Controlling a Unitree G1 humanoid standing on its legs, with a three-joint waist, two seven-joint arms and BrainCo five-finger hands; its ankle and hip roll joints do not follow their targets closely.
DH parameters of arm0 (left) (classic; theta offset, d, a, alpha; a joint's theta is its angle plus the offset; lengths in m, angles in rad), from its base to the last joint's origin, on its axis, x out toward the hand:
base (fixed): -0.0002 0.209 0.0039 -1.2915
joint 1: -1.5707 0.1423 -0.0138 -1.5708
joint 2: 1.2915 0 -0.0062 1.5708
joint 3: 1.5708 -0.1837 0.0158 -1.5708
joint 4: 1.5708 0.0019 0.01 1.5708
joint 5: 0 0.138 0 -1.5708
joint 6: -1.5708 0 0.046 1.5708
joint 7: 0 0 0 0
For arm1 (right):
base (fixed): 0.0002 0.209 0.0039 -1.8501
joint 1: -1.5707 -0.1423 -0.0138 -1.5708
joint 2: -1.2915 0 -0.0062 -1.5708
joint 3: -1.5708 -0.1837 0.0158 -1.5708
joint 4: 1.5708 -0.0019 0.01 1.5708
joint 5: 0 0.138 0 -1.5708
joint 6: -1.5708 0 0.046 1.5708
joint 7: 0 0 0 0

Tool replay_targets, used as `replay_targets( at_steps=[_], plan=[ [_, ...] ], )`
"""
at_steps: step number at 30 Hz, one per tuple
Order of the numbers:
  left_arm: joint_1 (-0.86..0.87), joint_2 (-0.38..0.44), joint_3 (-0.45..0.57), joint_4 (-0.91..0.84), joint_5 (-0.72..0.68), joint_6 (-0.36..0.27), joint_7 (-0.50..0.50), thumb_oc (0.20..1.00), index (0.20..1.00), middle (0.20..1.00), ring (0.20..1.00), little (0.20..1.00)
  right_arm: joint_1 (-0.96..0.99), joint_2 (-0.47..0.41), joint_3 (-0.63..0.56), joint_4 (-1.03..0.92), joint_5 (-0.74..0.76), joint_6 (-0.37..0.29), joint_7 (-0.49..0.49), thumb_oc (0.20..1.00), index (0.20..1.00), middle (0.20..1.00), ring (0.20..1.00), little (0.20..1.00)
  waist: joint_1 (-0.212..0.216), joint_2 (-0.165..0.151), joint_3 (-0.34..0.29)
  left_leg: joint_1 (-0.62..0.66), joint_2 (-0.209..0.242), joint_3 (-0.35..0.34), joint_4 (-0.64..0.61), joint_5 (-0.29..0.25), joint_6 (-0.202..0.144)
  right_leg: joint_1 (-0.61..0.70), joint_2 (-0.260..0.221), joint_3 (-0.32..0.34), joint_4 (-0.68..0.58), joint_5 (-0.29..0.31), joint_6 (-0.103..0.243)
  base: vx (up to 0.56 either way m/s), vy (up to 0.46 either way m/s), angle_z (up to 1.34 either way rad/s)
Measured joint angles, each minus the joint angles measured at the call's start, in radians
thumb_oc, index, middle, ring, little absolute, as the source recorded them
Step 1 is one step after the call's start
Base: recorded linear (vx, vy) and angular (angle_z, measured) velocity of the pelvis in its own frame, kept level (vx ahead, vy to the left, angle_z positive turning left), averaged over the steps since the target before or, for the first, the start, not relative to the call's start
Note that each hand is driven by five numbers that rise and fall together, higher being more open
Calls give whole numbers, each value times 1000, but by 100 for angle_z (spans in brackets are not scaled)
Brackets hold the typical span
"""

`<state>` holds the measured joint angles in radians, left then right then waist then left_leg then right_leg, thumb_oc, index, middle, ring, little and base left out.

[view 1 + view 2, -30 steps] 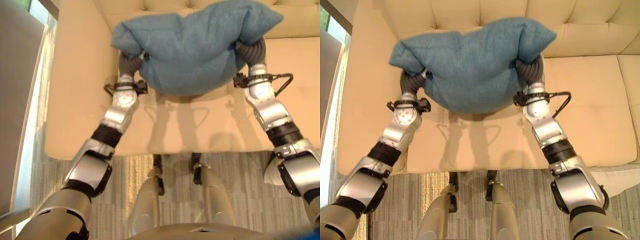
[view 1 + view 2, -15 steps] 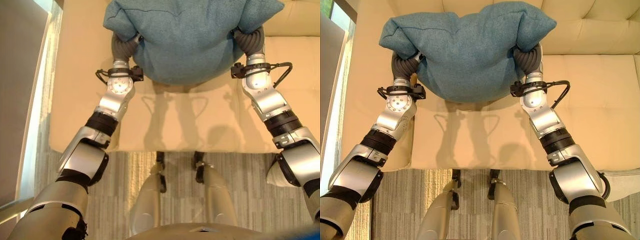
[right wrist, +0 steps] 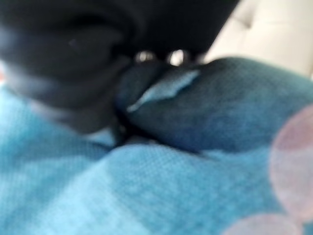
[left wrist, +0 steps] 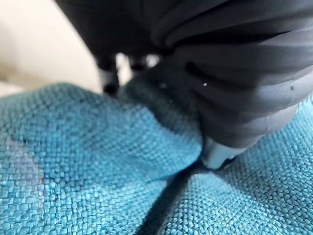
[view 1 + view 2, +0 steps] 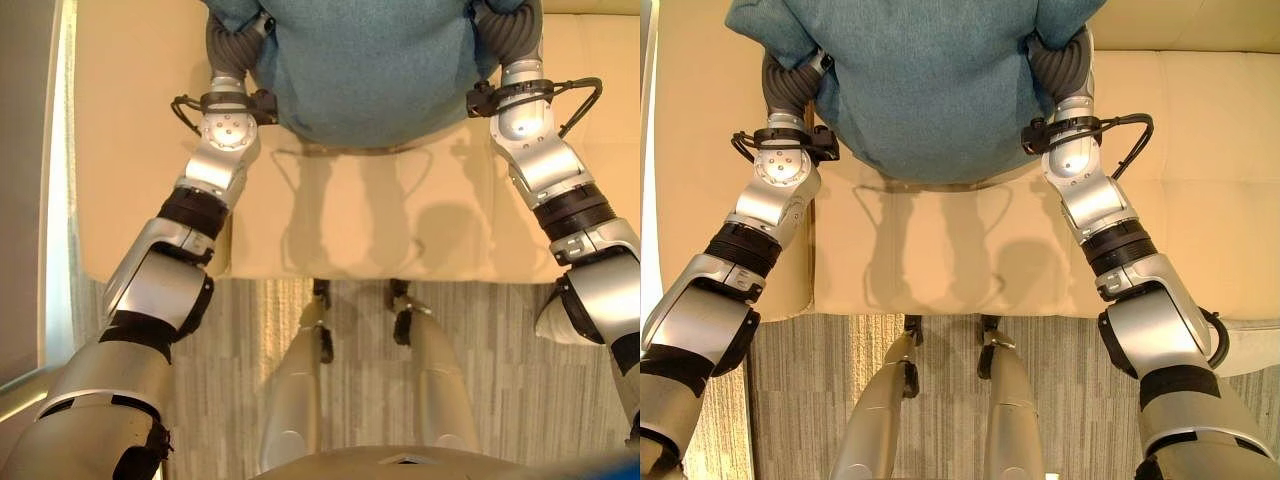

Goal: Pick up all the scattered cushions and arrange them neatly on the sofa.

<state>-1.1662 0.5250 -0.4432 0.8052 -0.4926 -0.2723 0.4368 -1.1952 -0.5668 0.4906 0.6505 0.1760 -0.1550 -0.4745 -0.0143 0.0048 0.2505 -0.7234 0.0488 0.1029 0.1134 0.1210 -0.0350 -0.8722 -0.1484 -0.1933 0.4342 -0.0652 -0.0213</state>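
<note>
Eye views: teal cushion (image 5: 930, 90) held up over the cream sofa (image 5: 1200, 210) seat, clear of its front edge, my left hand (image 5: 232, 45) and right hand (image 5: 1060, 65) on either side. Wrist views: fingers buried in fabric, grip can't tell

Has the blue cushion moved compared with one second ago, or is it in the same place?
Yes. The blue cushion has travelled forward over the sofa seat toward the backrest, carried between both hands.

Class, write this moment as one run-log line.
cushion: held above sofa seat | left hand: at its side | right hand: at other side
</note>
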Motion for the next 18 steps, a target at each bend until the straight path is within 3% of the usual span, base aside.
replay_targets(
  at_steps=[1,2,8,18],
  plan=[
    [-21,0,-11,33,-6,0,-1,1000,1000,1000,1000,1000,-30,-4,25,27,0,0,0,561,561,561,561,561,0,0,0,-1,0,0,0,1,-2,-1,0,0,0,2,0,0,0,0],
    [-27,0,-11,39,-9,1,-1,1000,1000,1000,1000,1000,-36,-4,30,33,0,0,0,1000,1000,1000,1000,1000,0,0,0,-2,1,0,0,2,-2,-2,1,0,0,2,0,0,0,0],
    [-233,59,-130,170,-6,30,-7,1000,1000,1000,1000,1000,-258,-55,191,229,52,3,25,1000,1000,1000,1000,1000,2,0,-2,-65,3,-3,11,18,-1,-60,2,0,2,23,-4,-9,-23,0],
    [-249,170,-161,200,9,33,-83,1000,1000,1000,1000,1000,-303,-189,295,281,74,18,113,1000,1000,1000,1000,1000,7,0,-2,-60,3,-5,11,23,-1,-54,1,-2,4,24,-5,3,-1,0]
  ],
)
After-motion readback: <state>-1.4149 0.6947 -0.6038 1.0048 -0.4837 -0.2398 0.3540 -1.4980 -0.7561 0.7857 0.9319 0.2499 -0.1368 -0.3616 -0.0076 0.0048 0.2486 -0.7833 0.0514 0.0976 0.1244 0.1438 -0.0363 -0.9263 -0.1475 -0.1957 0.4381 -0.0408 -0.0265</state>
